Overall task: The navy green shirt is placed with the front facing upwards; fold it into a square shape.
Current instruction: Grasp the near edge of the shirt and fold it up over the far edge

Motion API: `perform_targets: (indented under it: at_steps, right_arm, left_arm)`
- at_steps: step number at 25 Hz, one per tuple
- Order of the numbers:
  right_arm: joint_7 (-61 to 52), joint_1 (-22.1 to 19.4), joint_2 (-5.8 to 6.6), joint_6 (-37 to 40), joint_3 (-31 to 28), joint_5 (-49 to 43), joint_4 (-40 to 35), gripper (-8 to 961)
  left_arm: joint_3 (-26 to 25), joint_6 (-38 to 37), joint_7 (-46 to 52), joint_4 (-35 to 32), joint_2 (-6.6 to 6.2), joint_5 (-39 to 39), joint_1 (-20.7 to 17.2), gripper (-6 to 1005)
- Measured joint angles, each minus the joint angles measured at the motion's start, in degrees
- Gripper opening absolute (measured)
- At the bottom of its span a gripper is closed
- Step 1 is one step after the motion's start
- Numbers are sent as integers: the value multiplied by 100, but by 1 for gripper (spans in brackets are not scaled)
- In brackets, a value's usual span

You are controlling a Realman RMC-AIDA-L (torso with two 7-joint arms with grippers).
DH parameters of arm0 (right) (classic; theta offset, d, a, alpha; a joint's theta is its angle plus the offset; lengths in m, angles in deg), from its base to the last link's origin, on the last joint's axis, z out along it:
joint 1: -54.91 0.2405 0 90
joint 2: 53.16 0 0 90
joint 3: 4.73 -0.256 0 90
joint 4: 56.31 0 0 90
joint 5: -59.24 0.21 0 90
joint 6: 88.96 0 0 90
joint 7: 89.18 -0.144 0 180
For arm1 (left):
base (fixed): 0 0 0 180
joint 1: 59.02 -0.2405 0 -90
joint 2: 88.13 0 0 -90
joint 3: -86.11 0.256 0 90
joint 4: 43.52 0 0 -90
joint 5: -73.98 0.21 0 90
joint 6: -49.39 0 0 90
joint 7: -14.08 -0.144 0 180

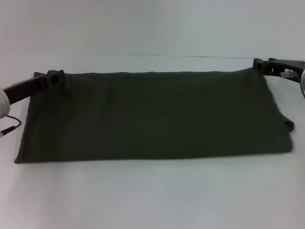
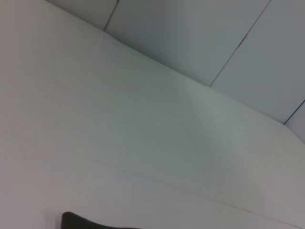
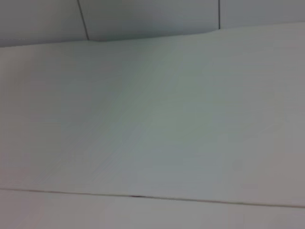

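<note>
The navy green shirt (image 1: 157, 117) lies across the white table (image 1: 151, 203) as a long dark band, plain side up, with no lettering showing. Its far edge runs taut between my two grippers. My left gripper (image 1: 55, 79) is at the far left corner and is opening to let go of the cloth there. At the far right corner my right gripper (image 1: 261, 65) is letting go of the cloth in the same way. A layer of fabric sticks out at the right end (image 1: 288, 126). The left wrist view shows only a dark sliver (image 2: 78, 222) at its edge. In the right wrist view there is no shirt.
Bare white table (image 2: 143, 143) stretches beyond the shirt to a pale panelled wall (image 3: 152, 16). White tabletop also lies in front of the shirt's near edge.
</note>
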Motion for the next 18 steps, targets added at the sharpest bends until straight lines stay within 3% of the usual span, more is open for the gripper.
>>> perform_targets:
  at_steps: [1, 4, 9, 14, 18]
  right_arm:
    - [-11, -8, 13, 4, 0, 1, -6, 291]
    - [-38, -39, 42, 49, 0, 6, -44, 360]
    - [-11, -72, 52, 133, -1, 13, -87, 474]
    - [10, -140, 47, 270, -1, -21, -184, 721]
    - [12, -385, -7, 816, -1, -6, -659, 759]
  left_arm:
    - [-2, 0, 0, -13, -1, 0, -13, 166]
    - [-34, 0, -11, -52, -2, -26, -56, 389]
    - [-53, 52, -54, -204, -18, -273, -176, 626]
    - [-53, 67, -17, -331, -45, -305, -241, 803]
    - [-30, -376, 83, -577, -113, -290, -426, 839]
